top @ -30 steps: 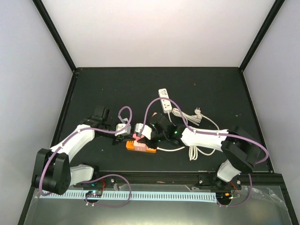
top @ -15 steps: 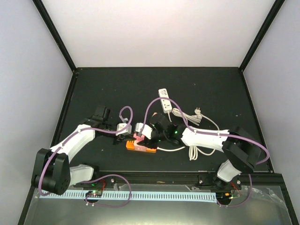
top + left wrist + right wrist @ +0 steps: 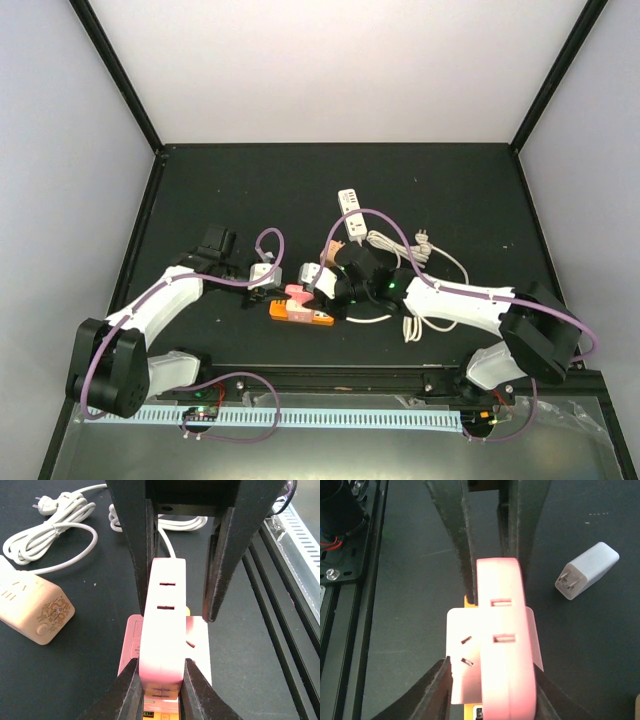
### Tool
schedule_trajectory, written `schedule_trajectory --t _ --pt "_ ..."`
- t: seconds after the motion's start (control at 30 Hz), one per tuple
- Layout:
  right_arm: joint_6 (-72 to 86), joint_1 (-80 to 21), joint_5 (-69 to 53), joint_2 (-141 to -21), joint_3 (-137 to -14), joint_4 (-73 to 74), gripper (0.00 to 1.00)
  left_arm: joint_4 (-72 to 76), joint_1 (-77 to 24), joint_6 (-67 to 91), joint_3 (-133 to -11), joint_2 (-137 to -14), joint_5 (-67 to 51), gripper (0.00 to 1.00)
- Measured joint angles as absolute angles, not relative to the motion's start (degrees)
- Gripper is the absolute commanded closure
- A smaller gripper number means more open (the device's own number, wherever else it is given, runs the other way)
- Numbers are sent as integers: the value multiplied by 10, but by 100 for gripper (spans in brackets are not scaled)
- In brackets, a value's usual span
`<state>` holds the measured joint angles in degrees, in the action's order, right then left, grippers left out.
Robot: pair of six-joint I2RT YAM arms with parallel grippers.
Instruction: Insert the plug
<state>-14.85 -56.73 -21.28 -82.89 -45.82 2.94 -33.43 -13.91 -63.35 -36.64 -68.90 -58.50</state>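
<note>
The right gripper (image 3: 492, 674) has loosened to a part-open stance around the pink adapter (image 3: 297, 298) and backed off toward 3 o'clock. The left gripper (image 3: 160, 669) stays clamped on it. The adapter sits on the orange strip (image 3: 312, 319), apparently seated.

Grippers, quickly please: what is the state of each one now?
Left gripper: shut on the pink adapter.
Right gripper: fingers on either side of the same adapter; whether it grips cannot be told.
</note>
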Motion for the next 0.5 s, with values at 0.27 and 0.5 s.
schedule_trajectory --t 0.27,0.5 --pt "-154 -561 -208 -838 -462 24 92 -340 -140 -634 -366 -686 -580 99" --pt "-162 -561 -206 -843 -466 28 99 -340 -140 -637 -366 -686 -572 98"
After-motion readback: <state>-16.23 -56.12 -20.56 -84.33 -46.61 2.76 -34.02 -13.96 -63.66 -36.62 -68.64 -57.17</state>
